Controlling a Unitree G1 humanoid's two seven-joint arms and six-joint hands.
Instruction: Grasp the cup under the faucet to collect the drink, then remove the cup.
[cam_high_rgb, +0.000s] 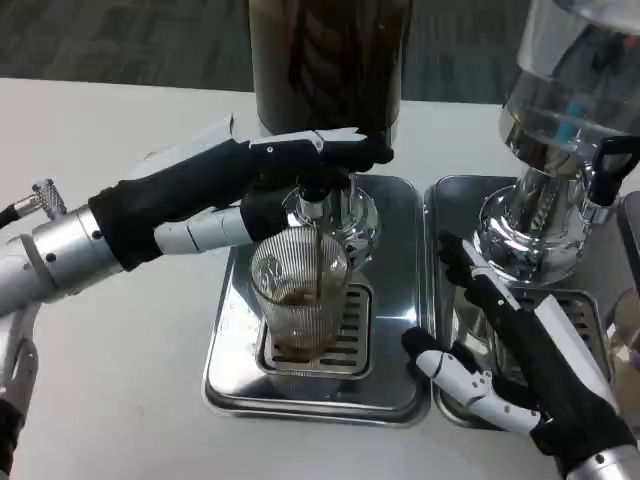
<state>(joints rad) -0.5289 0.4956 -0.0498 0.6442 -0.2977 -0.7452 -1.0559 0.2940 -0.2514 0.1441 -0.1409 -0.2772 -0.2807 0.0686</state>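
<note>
A plain white table (110, 400) carries everything — its far edge meets dark grey carpeted floor (120, 40). Three shiny, rectangular stainless-steel drip trays lie directly on it, side by side and almost touching. The left tray (232, 372) sits near the middle of the table, with a slotted grille set into its near half. The middle tray lies just beside it — the right one is partly cut off at the right edge.

The left robot hand (265, 175) reaches in from the left on a silver forearm, fingers extended forward. The right robot hand (520, 350) lies lower right, fingers spread apart, holding nothing.
</note>
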